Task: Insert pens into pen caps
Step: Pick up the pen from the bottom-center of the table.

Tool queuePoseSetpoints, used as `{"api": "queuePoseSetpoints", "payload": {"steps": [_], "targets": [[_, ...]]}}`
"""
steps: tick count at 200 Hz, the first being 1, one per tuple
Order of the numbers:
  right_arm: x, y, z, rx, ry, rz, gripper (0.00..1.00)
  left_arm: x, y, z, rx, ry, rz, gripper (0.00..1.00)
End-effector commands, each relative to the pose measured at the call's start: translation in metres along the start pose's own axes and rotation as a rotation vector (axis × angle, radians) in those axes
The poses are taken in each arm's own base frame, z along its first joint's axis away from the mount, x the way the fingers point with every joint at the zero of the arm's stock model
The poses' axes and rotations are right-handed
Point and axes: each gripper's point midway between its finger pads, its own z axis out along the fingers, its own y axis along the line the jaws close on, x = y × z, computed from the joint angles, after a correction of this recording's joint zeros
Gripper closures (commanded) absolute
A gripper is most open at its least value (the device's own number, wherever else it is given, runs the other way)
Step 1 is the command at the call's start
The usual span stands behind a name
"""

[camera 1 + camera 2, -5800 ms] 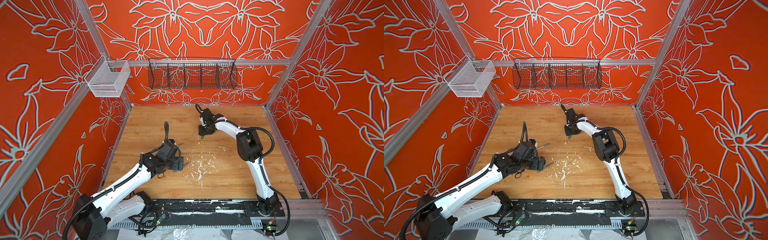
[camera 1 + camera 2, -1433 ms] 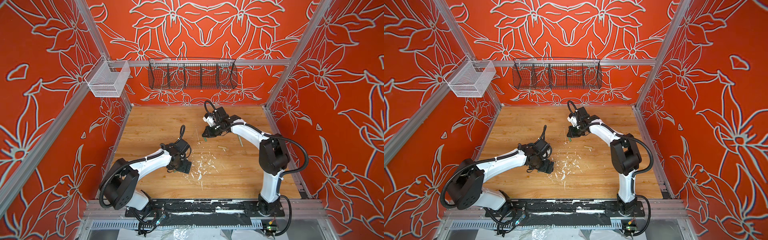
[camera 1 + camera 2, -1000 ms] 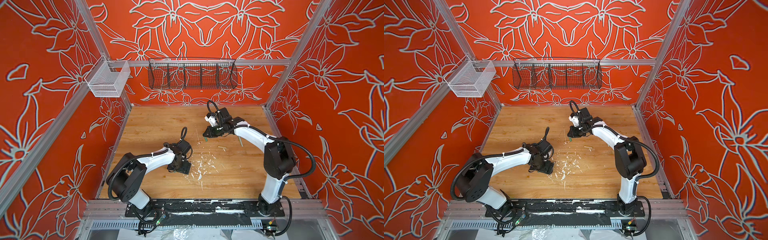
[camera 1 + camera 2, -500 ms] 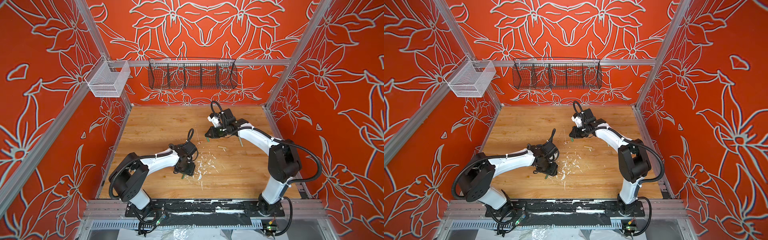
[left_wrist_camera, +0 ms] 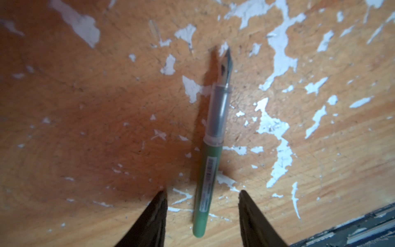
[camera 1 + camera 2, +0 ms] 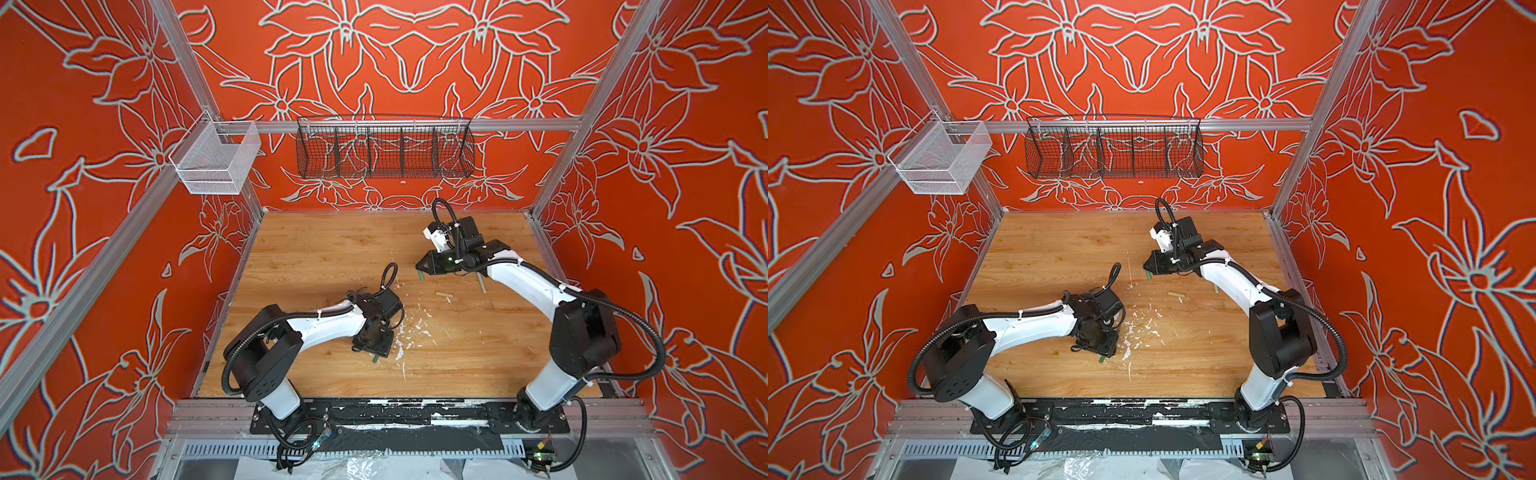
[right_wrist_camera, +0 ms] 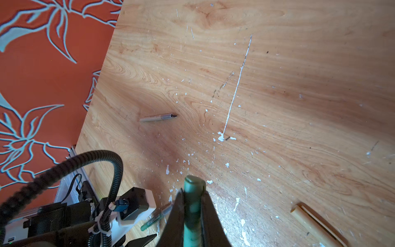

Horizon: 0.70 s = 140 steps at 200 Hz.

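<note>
The left hand (image 5: pixel 201 191) hangs low over the surface (image 5: pixel 85 107), released. Its fingers (image 5: pixel 154 213) stand either side of the green pen (image 5: pixel 213 149) without touching it. The pen lies flat, with its dark nib pointing away from the hand. The right hand (image 7: pixel 193 191) is clenched on a green cap (image 7: pixel 192 185), whose end juts past the fingertips. A tan cap (image 7: pixel 310 220) lies on the surface beside that hand, and another pen (image 7: pixel 158 117) lies well ahead of it.
</note>
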Motion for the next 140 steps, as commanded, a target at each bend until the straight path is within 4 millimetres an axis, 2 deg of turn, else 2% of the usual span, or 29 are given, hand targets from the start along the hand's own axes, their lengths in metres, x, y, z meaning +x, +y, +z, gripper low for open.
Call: {"api": "queuePoseSetpoints", "payload": {"steps": [1, 21, 46, 78, 111, 140], "targets": [[0.003, 0.0, -0.004, -0.003, -0.007, 0.013, 1.0, 0.005, -0.002, 0.004, -0.035, 0.027, 0.005, 0.48], [0.005, 0.0, -0.005, -0.002, -0.005, 0.015, 1.0, 0.005, -0.006, 0.01, -0.039, 0.042, 0.017, 0.55], [0.008, -0.001, -0.007, 0.005, -0.009, 0.019, 1.0, 0.005, -0.008, 0.012, -0.045, 0.051, 0.021, 0.59], [0.005, 0.0, -0.015, 0.011, -0.032, 0.014, 1.0, 0.01, -0.011, 0.012, -0.055, 0.061, 0.031, 0.62], [0.0, 0.0, -0.025, -0.007, -0.067, 0.026, 1.0, 0.027, -0.015, 0.015, -0.065, 0.083, 0.038, 0.62], [-0.001, -0.001, -0.028, -0.009, -0.081, 0.031, 1.0, 0.021, -0.012, 0.018, -0.095, 0.063, 0.045, 0.62]]}}
